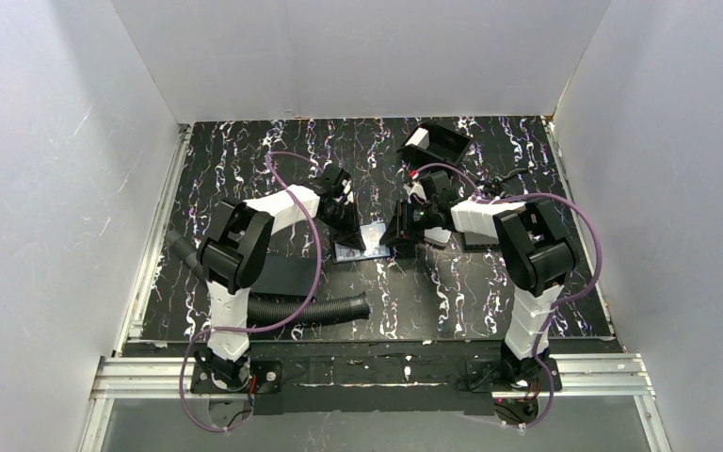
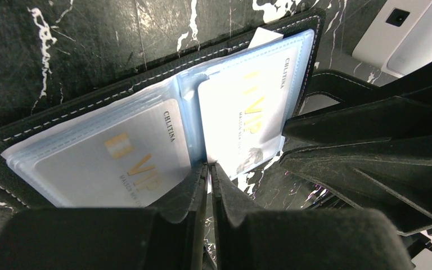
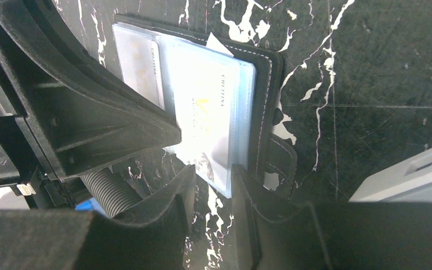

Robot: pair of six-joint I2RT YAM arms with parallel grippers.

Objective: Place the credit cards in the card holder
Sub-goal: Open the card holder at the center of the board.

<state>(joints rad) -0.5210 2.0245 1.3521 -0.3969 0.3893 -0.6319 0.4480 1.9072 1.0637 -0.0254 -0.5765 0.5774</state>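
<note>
Card holder open, hose + pad nearby

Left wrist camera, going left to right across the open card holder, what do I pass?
Left-hand card → right-hand card → right gripper.

Card holder on marbled table

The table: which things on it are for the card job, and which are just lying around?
For the job: card holder, credit cards.
Just lying about: black hose, flat black pad, black box, grey case.
</note>
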